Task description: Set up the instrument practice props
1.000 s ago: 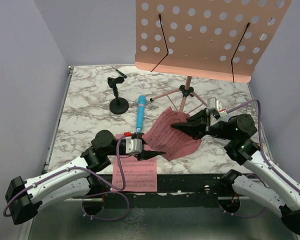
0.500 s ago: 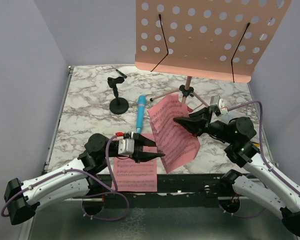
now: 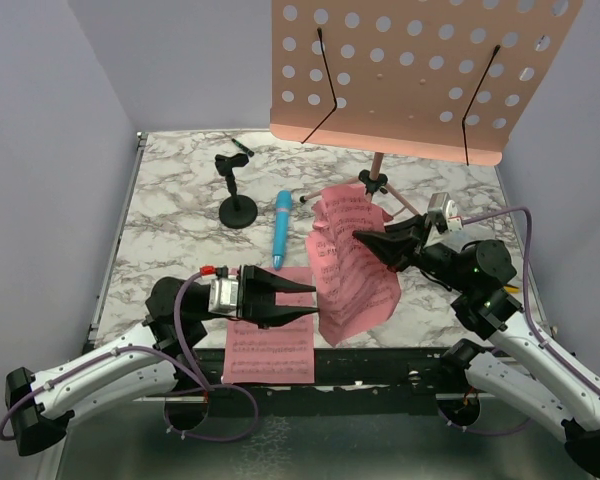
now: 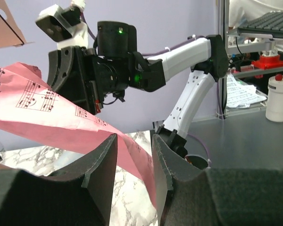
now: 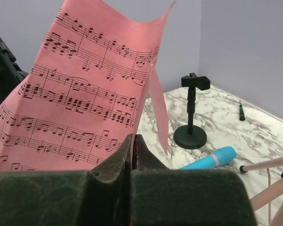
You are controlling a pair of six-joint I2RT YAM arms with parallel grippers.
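We see the right fingers pressed together on the edge of the lifted page, which stands curled and roughly upright above the table. Its top edge is near the stand's legs and well below the lower lip of the stand's desk. The left fingers are spread and point at that page's lower left edge. From the left wrist, pink paper shows in the gap between them, but we cannot tell whether they touch it.

The flat page lies under the left fingers, and its near end runs past the table's near edge. The blue stick lies just beyond it, pointing away from us, between the lifted page and a black holder. Bare marble shows from the holder to the table's left edge. On the right, the right arm fills the gap between the legs and the wall.
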